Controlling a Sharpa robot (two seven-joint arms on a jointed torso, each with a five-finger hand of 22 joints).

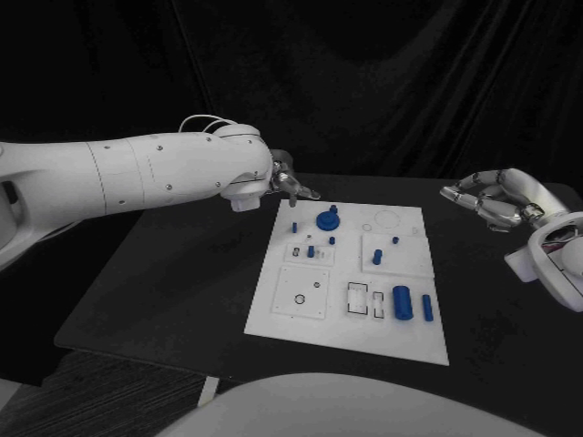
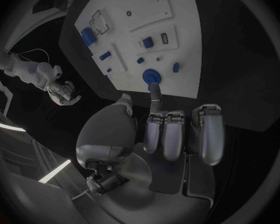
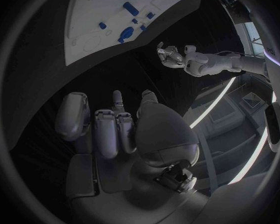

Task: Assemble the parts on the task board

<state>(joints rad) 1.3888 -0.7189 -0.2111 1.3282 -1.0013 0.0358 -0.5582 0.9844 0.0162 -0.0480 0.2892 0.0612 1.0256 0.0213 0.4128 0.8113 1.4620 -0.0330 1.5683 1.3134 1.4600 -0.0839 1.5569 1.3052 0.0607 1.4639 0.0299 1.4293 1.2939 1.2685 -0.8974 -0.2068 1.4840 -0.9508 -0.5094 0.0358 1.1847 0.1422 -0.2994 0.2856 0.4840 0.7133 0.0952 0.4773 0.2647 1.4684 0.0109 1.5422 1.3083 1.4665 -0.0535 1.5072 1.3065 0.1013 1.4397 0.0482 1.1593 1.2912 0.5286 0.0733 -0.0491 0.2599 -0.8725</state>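
The white task board [image 1: 357,332] lies in the middle of the black table. A round blue knob [image 1: 329,219] stands near its far edge, with small blue pieces [image 1: 311,250] just in front of it. A blue cylinder [image 1: 402,302] and a slimmer blue pin [image 1: 427,307] lie at the near right. My left hand [image 1: 289,180] hovers over the board's far left corner with its fingers curled in and nothing in them; in the left wrist view one fingertip [image 2: 154,88] points toward the knob [image 2: 151,76]. My right hand [image 1: 491,198] hangs past the board's far right side, fingers curled, holding nothing.
Bare black table [image 1: 173,273] runs along both sides of the board. Several recessed sockets and outlines [image 1: 301,293] mark the board's near left. The table's front edge lies just below the board.
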